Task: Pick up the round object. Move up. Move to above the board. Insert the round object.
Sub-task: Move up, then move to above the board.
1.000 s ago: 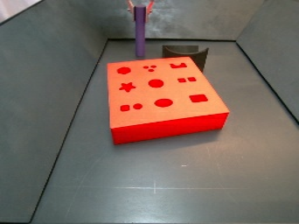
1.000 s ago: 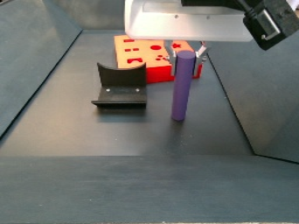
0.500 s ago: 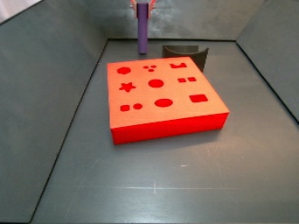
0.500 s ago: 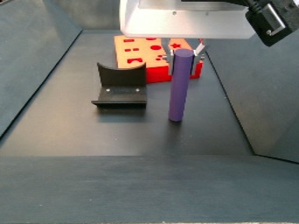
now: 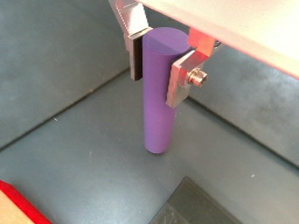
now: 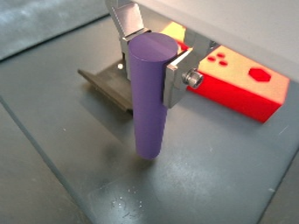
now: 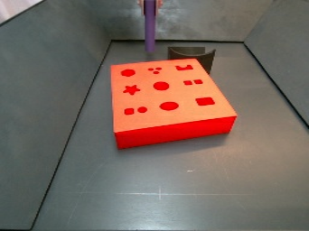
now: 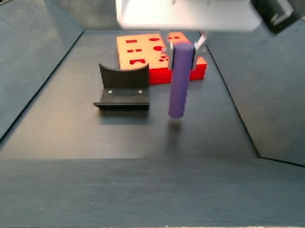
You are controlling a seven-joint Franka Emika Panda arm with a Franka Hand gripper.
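Observation:
The purple peg [image 8: 179,78] hangs upright, lifted off the grey floor, held near its top by my gripper [image 5: 163,59]. The silver fingers [image 5: 183,77] press its two sides in both wrist views; the peg [image 6: 146,94] shows there too. In a side view the peg [image 7: 150,27] is behind the board's far left corner, the gripper mostly out of frame at the top. The red board [image 7: 169,99] lies flat on the floor with darker shaped holes in its top. It also shows in a side view [image 8: 149,53] and in a wrist view [image 6: 240,79].
A dark grey curved block [image 8: 121,86] stands on the floor beside the peg, between it and the left wall; it also shows behind the board [image 7: 196,56] and in a wrist view [image 6: 114,84]. Grey walls enclose the floor.
The gripper has risen with the peg in it. The peg's lower end has left the floor and now hangs higher. The board and the block have not moved.

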